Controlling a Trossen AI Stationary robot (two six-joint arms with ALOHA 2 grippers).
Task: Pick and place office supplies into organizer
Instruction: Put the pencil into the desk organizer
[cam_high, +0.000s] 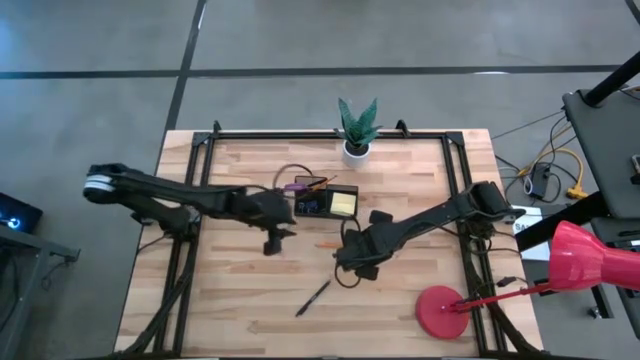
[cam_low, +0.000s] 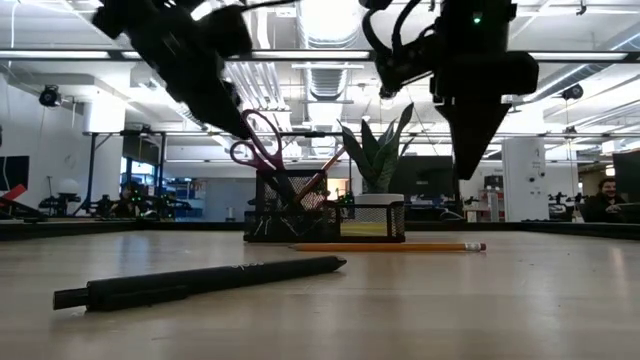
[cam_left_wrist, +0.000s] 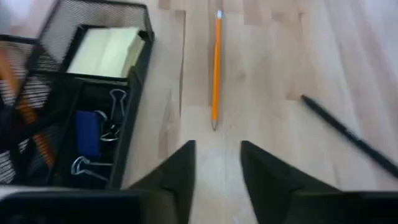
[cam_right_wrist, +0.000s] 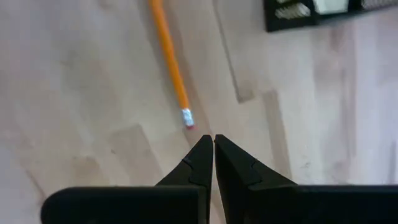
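A slim matte black pen (cam_low: 200, 281) is seen lying nearest on the pale wood-plank table (cam_high: 240, 300). Beyond it a slender orange pencil (cam_low: 385, 246) with a metal ferrule lies flat, just before the black wire-mesh organizer (cam_low: 325, 220). Purple-looped scissors (cam_low: 262, 150) are stood in it, a square yellow sticky pad (cam_left_wrist: 107, 51) and wire clips (cam_left_wrist: 115, 115) are kept in separate compartments. The left gripper (cam_left_wrist: 216, 180) is held partly open and empty beside the organizer; the right gripper (cam_right_wrist: 213, 163) is pressed shut above the pencil's eraser end.
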